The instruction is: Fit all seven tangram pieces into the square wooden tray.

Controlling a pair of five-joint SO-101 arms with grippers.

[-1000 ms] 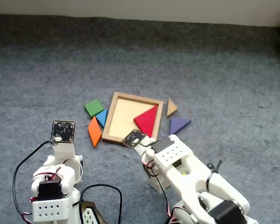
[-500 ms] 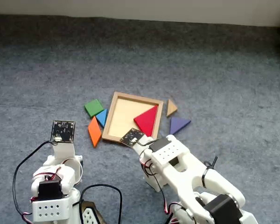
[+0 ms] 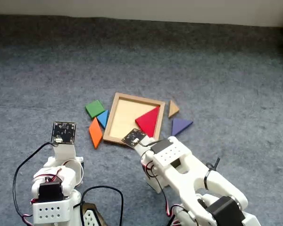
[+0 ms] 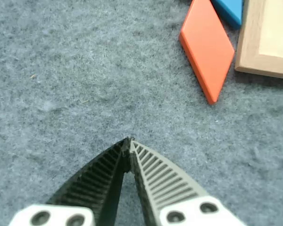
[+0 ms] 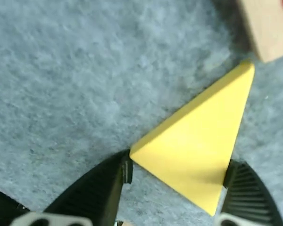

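a: since only the red triangle [image 3: 148, 121] is sitting inside the wooden tray [image 3: 138, 98], i'd call this one piece of seven done. agree?

b: yeah, pretty much. red is tucked against the tray's right side, and what shows of the rest of the tray floor is bare wood. six to go, all lying out on the grey bench [image 3: 212, 70]. the green square [image 3: 95, 108], blue triangle [image 3: 103, 118] and orange parallelogram [image 3: 95, 132] are bunched just off the tray's left edge. blue is right up at the rim, touching or nearly, can't tell which. the small tan triangle [image 3: 173, 108] and purple triangle [image 3: 181, 125] are just off the right edge.

a: that's five. where's number six?

b: the yellow triangle [image 5: 193, 160]. it's flat on the bench just beside a corner of the tray, one tip pointing toward that corner. the right hand [image 5: 177, 172] is down over it with the jaws spread wide, one on each side of the piece. they look right at its edges, but i can't tell if they're pinching it, so i wouldn't say it's got hold of anything.

a: and the left hand [image 4: 129, 143]?

b: closed up tight, tips together, nothing in it, hanging over bare bench near the orange parallelogram's pointy end. my guess is yellow goes in next, alongside red, and it'll probably need turning to drop in square.
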